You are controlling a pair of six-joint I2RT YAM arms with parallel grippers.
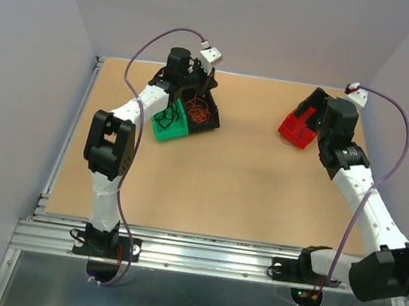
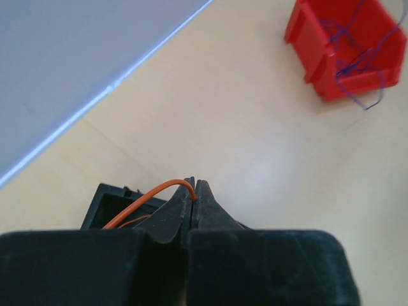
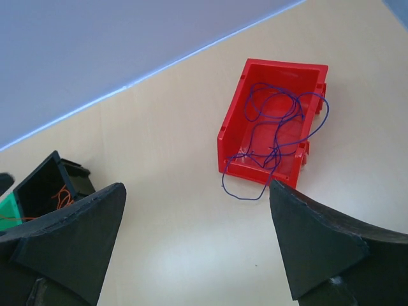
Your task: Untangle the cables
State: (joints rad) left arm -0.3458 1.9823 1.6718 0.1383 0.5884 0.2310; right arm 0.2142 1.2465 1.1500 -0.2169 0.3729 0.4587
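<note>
Left gripper point(image 2: 194, 186) clenched on orange cable point(image 2: 150, 192), above black bin point(image 2: 102, 203); more orange cable inside. Green bin point(image 1: 169, 134) touching black bin, holds dark cables point(image 1: 166, 119). Right gripper point(image 3: 196, 191) spread wide, holding nothing, over table point(image 3: 178, 255). Red bin point(image 3: 231, 137) well apart from other bins; blue cables point(image 3: 271, 105) inside, one loop hanging over front wall.

Pale lavender walls point(image 1: 283, 27) around tan tabletop point(image 1: 245, 189)

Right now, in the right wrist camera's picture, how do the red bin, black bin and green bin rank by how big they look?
1. red bin: largest, fully in view.
2. black bin: smaller, partly hidden.
3. green bin: only a sliver at the left edge shows, so its rank is unsure.
</note>
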